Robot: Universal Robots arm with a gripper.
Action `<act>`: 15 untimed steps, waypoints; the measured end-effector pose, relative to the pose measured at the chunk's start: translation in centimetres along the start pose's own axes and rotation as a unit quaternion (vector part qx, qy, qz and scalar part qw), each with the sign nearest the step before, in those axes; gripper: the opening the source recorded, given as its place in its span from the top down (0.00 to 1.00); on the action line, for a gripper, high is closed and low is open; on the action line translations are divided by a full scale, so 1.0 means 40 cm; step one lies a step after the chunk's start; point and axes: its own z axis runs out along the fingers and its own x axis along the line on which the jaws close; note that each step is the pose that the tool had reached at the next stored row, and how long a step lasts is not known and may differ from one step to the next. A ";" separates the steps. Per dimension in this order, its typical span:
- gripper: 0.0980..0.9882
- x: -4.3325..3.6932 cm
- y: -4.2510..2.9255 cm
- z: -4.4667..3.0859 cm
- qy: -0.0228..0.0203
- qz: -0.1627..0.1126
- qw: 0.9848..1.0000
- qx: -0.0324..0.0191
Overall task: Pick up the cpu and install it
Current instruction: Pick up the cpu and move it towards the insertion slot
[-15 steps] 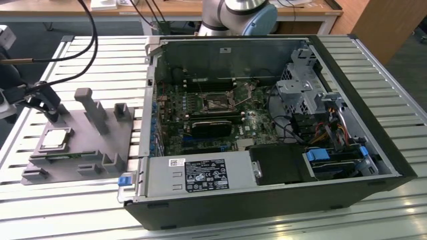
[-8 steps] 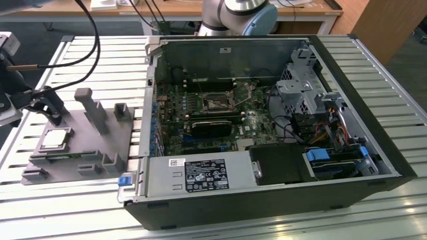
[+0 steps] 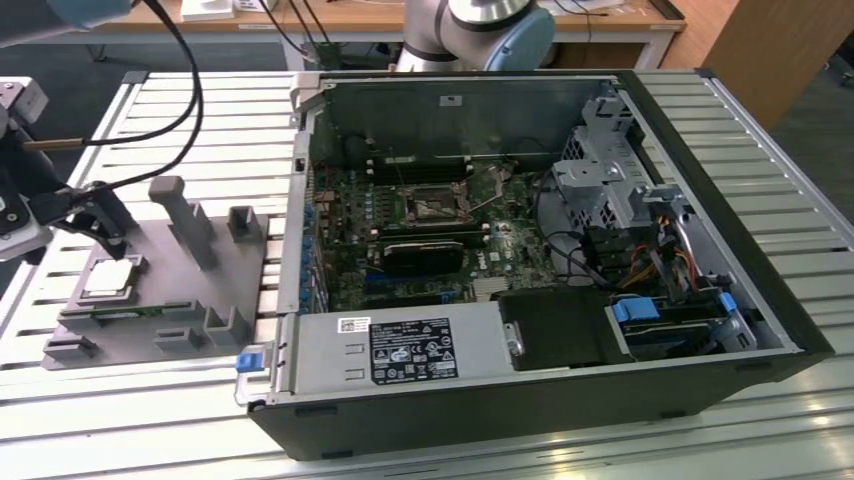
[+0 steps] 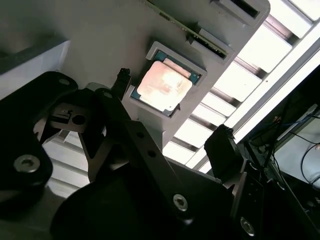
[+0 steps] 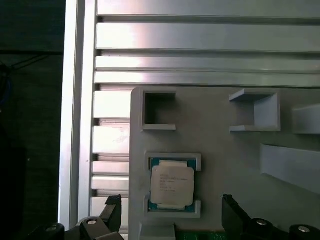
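Silver cpu [image 5: 172,184] sits steady in grey holder [image 5: 225,155] pocket | exterior view: 9 o'clock of case [image 3: 534,400] | gripper [image 5: 171,201] fingers [image 5: 113,209] spread to fit round it.

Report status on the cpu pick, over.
End effector open, above the cpu, not gripping. Chip seated in the grey fixture recess on the slatted table. Nothing seen blocking it.

Black open-sided metal computer case [image 3: 534,420] lies flat on the ribbed aluminium tabletop [image 3: 134,420], with its green motherboard [image 3: 387,270] exposed. Silver labelled power supply box [image 3: 400,350] occupies the near edge. Grey moulded plastic fixture block [image 3: 187,300] sits just beside the case, at the exterior view's left.
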 end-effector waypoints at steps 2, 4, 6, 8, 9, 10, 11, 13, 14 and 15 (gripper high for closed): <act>0.12 0.000 0.000 0.009 0.000 0.000 1.000 0.000; 0.12 -0.001 -0.001 0.018 0.000 0.000 1.000 -0.001; 0.12 -0.001 -0.001 0.027 0.000 0.000 1.000 -0.001; 0.12 -0.002 -0.002 0.036 0.000 0.000 1.000 0.000; 0.12 -0.002 -0.002 0.041 0.000 0.000 1.000 0.000; 0.12 -0.002 -0.002 0.045 0.000 0.000 1.000 -0.001; 0.12 -0.003 -0.002 0.050 0.000 0.000 1.000 0.000; 0.12 -0.003 -0.003 0.059 0.000 0.000 1.000 -0.001; 0.12 -0.003 -0.003 0.064 0.000 0.000 1.000 -0.001; 0.12 -0.004 -0.003 0.068 0.000 0.000 1.000 0.000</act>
